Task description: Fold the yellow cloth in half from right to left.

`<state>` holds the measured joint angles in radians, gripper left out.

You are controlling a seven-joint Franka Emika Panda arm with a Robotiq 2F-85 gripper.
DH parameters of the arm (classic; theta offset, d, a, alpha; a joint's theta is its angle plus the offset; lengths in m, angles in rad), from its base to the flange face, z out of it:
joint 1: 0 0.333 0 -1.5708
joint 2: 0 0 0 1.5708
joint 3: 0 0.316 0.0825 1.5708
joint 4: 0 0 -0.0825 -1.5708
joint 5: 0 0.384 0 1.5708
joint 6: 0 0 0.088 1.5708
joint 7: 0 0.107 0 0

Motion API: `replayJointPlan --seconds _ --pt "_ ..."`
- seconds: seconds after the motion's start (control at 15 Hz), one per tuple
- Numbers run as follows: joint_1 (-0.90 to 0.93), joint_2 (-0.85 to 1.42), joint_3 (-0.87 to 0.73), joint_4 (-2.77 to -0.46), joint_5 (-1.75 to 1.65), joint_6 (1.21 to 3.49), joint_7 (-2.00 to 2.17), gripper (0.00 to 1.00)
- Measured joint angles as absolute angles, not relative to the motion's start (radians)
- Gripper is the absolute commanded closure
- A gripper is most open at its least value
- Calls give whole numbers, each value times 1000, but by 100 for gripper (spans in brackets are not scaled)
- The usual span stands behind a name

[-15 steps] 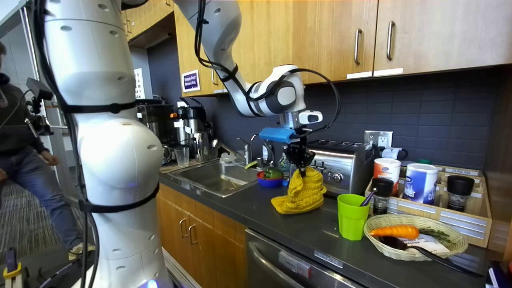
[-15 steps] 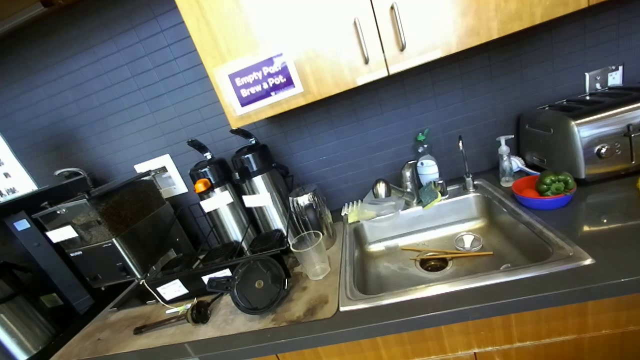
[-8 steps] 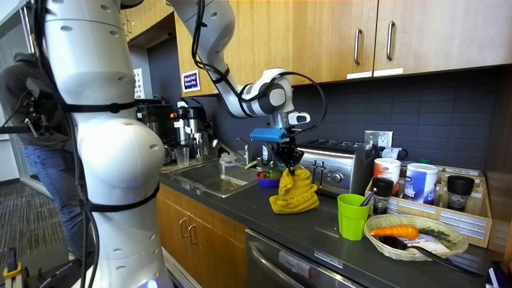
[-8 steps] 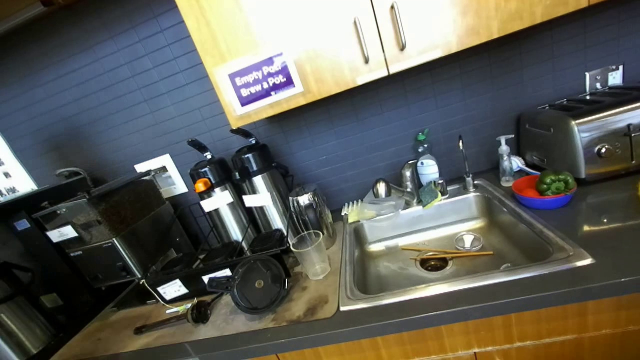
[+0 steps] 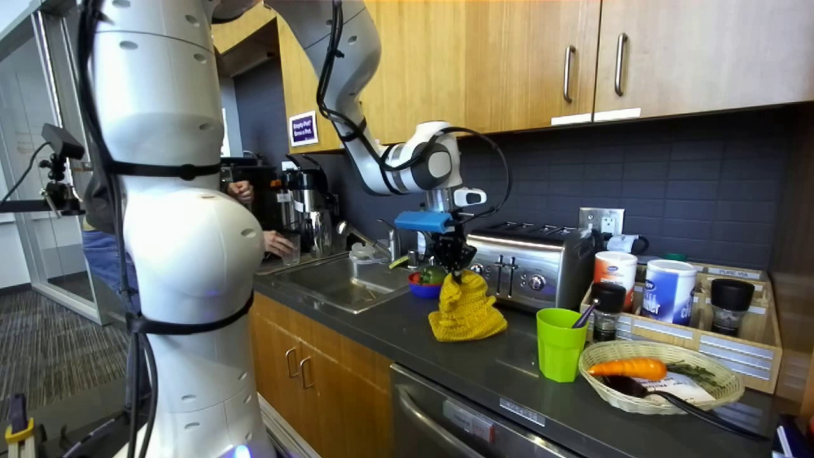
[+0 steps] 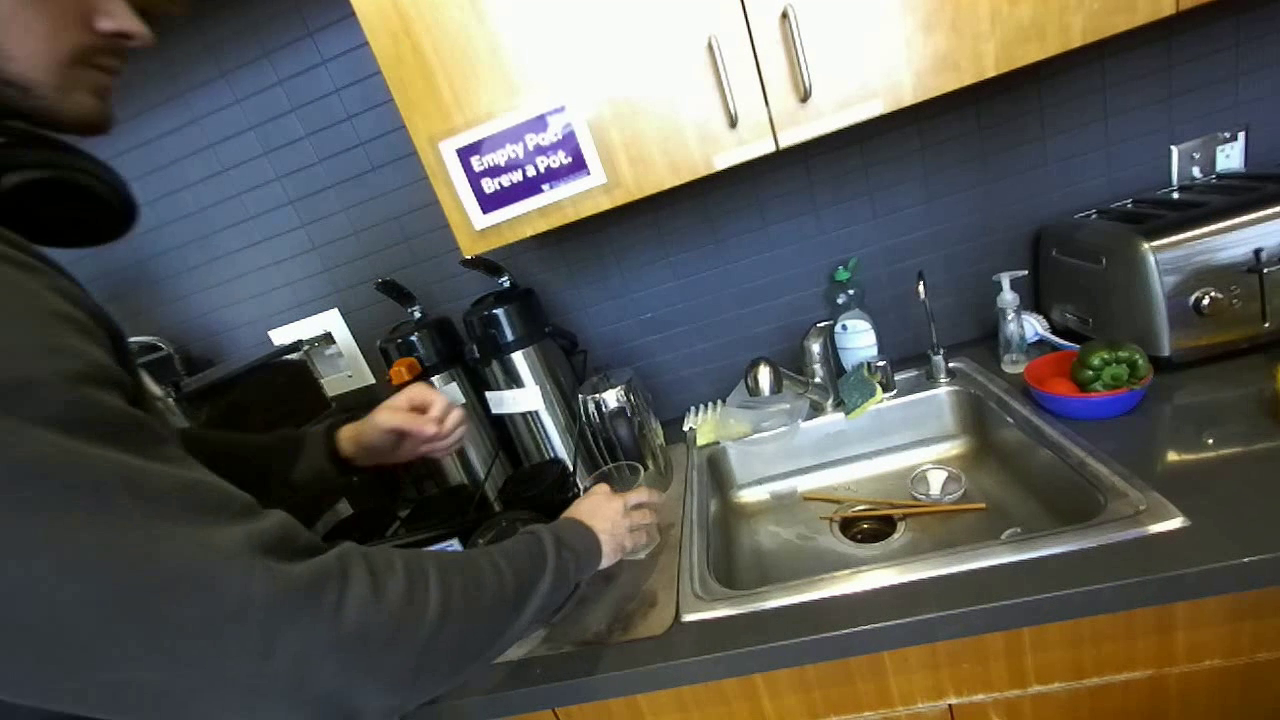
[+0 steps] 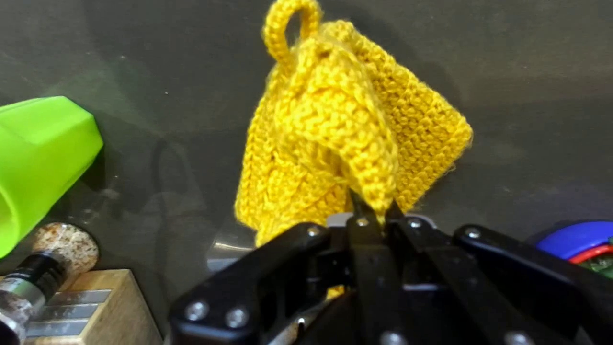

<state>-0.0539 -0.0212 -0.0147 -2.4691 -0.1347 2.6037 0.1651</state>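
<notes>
Yellow cloth [image 7: 330, 110], pinched in end effector [image 7: 376, 206], purple sign [image 6: 525, 165] reading "Brew a Pot"

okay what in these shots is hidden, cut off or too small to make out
Cloth, wrist view: part of it hidden behind the claw.
Green cup, wrist view: cut off by the left edge.
Toaster, in an exterior view: cut off by the right edge.
Clear cup, in an exterior view: partly covered by a hand.
Appliance label, in an exterior view: print too small to read.
</notes>
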Motion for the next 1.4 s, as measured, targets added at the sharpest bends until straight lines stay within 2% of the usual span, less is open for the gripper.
replayJointPlan --seconds 1.07,1.13,1.2,1.4 --pt "20 179 7 -2352 -136 2602 167 97" --pt "25 189 7 -2345 -136 2600 167 68" --pt "30 198 7 -2338 -136 2596 167 68" --pt "44 220 6 -2322 -136 2582 168 52"
